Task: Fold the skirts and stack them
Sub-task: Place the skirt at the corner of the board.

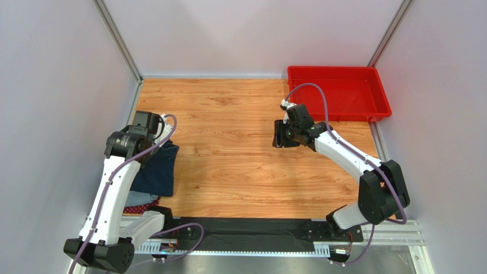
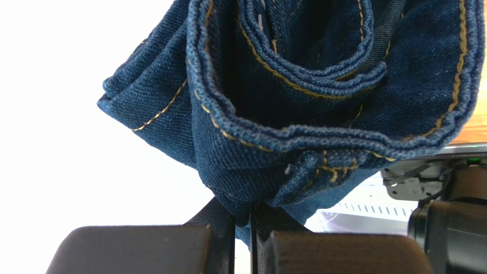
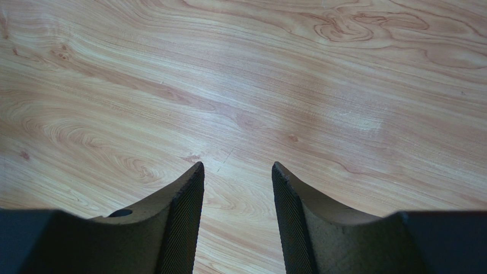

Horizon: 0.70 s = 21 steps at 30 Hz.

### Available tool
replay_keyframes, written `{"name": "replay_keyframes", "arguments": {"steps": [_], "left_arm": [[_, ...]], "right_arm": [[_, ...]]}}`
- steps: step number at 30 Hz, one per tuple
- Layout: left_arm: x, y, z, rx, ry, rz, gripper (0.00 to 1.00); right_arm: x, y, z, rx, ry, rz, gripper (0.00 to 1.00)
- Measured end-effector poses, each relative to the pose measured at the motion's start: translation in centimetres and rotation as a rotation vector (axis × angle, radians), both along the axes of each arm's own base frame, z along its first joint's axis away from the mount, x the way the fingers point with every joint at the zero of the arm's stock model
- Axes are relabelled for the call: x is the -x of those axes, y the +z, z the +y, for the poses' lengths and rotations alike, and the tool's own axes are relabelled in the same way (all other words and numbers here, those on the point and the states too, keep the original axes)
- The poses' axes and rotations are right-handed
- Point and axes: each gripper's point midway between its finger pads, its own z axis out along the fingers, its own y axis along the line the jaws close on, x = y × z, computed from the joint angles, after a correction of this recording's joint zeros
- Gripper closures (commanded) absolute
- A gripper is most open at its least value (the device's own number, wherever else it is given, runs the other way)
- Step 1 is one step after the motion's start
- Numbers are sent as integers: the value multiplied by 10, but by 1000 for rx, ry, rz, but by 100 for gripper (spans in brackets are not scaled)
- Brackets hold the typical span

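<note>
Left gripper: jaws closed tight on a bunched fold of the dark navy denim skirt. The hem and tan stitching fill the wrist view.
Right gripper: jaws parted partway with nothing between them. It hovers over bare wood right of centre, toward the far side, well apart from all cloth.

1. Wooden table: light grain, enclosed by pale walls on the left, right and far sides.
2. Red plastic tray: far right corner. The interior is partly blocked by the right arm's cable.
3. Dark navy denim skirt: at the left edge of the table, partly under the left arm. Its far end is gathered in the left gripper and the rest lies toward the near side.
4. Light blue-grey denim skirt: only a strip shows, beneath the near edge of the navy skirt.
5. Dark red dotted skirt: a small strip shows at the near left edge, just below the blue-grey one, beside the left arm's base.
</note>
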Motion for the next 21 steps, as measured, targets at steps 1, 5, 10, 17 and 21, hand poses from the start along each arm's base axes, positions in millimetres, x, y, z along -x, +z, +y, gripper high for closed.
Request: {"name": "replay_keyframes", "arguments": {"steps": [1,5,10,17,21], "left_arm": [[1,1,2,-7,6,-3,100],[8,-1,12,-41,26,2,100],[35,-29,51,-106,122,154,100],[29,-67,100,-152,201,254,100],[19,-90,117,-157,205,282,100]], "right_arm": [[0,0,0,1,2,-1,52],[0,3,-1,0,3,-10,51],[-1,6,-3,0,3,-20,51],[-4,7,-8,5,1,-27,51],[-5,7,-9,4,0,-27,51]]}}
